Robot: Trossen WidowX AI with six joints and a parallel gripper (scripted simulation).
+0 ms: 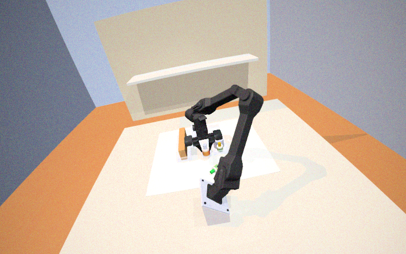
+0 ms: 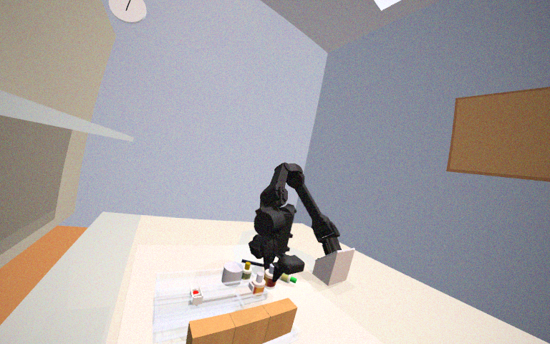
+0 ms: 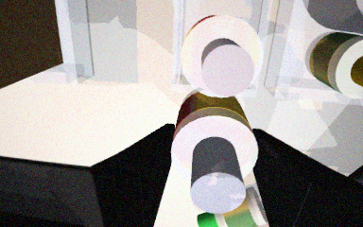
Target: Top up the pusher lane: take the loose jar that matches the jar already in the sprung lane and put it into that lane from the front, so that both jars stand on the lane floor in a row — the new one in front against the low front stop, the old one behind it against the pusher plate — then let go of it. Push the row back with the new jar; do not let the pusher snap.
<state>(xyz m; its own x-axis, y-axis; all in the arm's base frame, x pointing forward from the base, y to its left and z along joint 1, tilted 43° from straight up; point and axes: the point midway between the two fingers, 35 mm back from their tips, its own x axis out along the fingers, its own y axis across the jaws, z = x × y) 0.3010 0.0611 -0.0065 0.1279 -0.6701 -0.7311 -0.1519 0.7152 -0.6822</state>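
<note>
My gripper (image 1: 205,147) (image 3: 212,134) is shut on an upright amber jar (image 2: 270,280) (image 3: 213,100) with a white shoulder and grey cap. The matching lane jar (image 2: 258,287) (image 3: 221,28) stands upright between the clear walls of the sprung lane (image 3: 178,43). The held jar is at the lane's front end, in line with the lane jar and close in front of it. I cannot tell whether they touch, or whether the held jar is past the low front stop. The pusher plate is mostly hidden behind the lane jar.
A yellow-capped jar (image 1: 220,147) (image 2: 246,274) (image 3: 326,61) and a grey cylinder (image 2: 232,274) stand right of the lane. A green-capped jar (image 1: 212,170) (image 2: 288,278) lies nearer the arm base. Orange blocks (image 1: 181,143) (image 2: 247,324) stand left. A red-marked white piece (image 2: 196,298) sits farther back.
</note>
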